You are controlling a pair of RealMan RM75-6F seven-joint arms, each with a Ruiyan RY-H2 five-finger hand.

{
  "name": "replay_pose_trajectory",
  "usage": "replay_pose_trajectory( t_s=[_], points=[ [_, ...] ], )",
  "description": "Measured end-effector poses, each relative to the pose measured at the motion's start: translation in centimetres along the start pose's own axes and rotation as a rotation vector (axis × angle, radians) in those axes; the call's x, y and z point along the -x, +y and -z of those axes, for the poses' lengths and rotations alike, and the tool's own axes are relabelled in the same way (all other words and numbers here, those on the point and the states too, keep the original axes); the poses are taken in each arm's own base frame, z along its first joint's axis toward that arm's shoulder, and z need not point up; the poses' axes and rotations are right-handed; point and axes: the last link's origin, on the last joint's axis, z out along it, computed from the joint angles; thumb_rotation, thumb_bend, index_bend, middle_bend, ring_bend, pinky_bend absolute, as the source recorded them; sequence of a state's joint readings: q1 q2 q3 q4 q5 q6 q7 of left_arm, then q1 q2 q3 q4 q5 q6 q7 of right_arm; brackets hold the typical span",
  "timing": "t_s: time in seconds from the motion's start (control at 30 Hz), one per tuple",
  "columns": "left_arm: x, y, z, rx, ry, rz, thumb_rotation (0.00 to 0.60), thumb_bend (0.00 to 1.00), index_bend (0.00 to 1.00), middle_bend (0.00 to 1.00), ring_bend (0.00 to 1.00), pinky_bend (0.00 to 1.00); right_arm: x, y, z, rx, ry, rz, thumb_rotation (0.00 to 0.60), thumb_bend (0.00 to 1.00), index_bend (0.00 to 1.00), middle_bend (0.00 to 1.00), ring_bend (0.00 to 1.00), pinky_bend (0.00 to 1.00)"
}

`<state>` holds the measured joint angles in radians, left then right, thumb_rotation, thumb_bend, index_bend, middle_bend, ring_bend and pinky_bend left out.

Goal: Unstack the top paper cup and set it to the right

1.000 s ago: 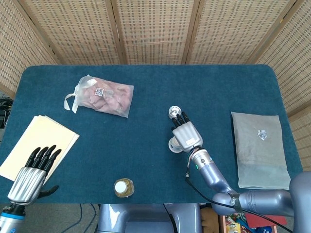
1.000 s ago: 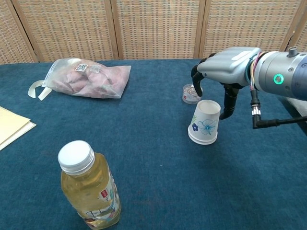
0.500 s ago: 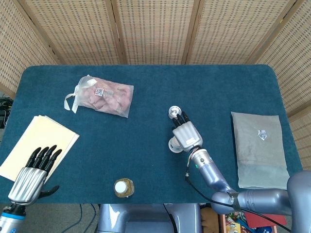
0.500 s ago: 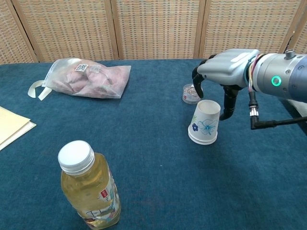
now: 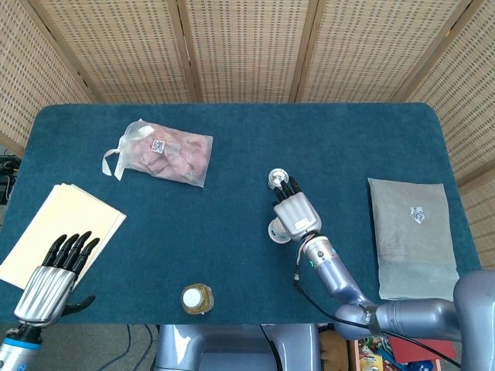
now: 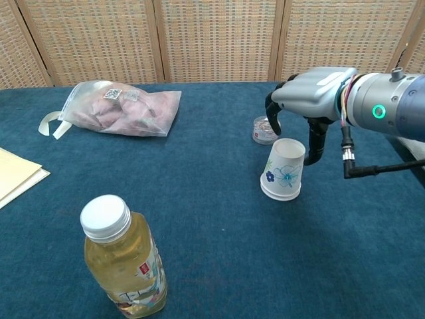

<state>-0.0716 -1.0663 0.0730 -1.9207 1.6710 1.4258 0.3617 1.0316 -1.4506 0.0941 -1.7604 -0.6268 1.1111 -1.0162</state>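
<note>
Hovering over the inverted paper cup stack (image 6: 285, 169), my right hand (image 6: 311, 93) arches palm-down with its fingers curled loosely downward around the cup's top; I cannot tell whether any finger touches it, and nothing is gripped. The stack stands upside down on the blue worktop (image 6: 212, 239), right of centre, with a blue flower print on its side. Just beyond it sits a small round metal object (image 6: 264, 130). My left hand (image 5: 51, 278) waits at the near left edge, fingers straight and apart, holding nothing. A capped bottle (image 6: 123, 262) stands near, a plastic bag (image 6: 123, 107) lies far left, and a grey cloth (image 5: 411, 236) lies right.
</note>
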Motion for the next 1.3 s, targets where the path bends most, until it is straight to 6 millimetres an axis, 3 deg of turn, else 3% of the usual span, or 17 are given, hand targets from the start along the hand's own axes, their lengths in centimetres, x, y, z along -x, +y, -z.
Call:
replay_pose_trajectory(
  t_s=[1.3],
  points=[
    [0.1, 0.1, 0.0, 0.008, -0.004, 0.000, 0.600, 0.16, 0.00, 0.00, 0.00, 0.00, -0.4, -1.4, 0.0, -0.017, 0.018, 0.039, 0.600, 0.38, 0.48, 0.18, 0.00, 0.04]
  ],
)
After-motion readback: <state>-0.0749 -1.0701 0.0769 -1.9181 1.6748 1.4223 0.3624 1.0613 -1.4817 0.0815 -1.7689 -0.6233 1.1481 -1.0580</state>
